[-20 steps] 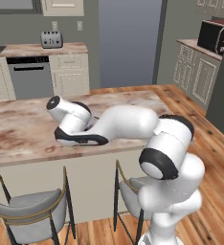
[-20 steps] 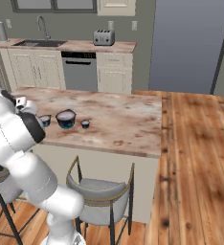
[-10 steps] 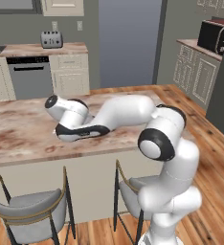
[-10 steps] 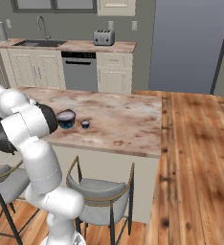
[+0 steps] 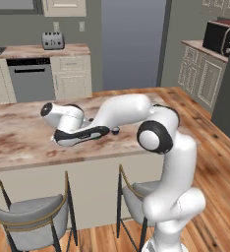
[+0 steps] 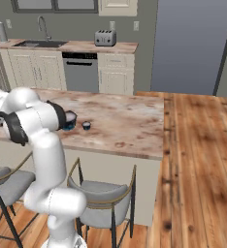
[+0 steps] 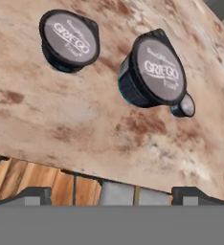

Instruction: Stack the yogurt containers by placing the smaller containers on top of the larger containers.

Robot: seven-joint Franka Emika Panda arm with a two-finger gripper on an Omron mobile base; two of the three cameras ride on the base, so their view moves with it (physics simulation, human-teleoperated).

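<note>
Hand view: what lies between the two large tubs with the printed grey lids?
Nothing. Between the left tub and the right tub the marbled counter is bare. The tiny tub sits on the right tub's far side.

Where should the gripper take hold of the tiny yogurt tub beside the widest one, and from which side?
Grip the tiny tub across its round sidewall, coming from straight above. It stands upright with its lid up, right beside the widest tub, so the fingers should probably close along the free sides.
</note>
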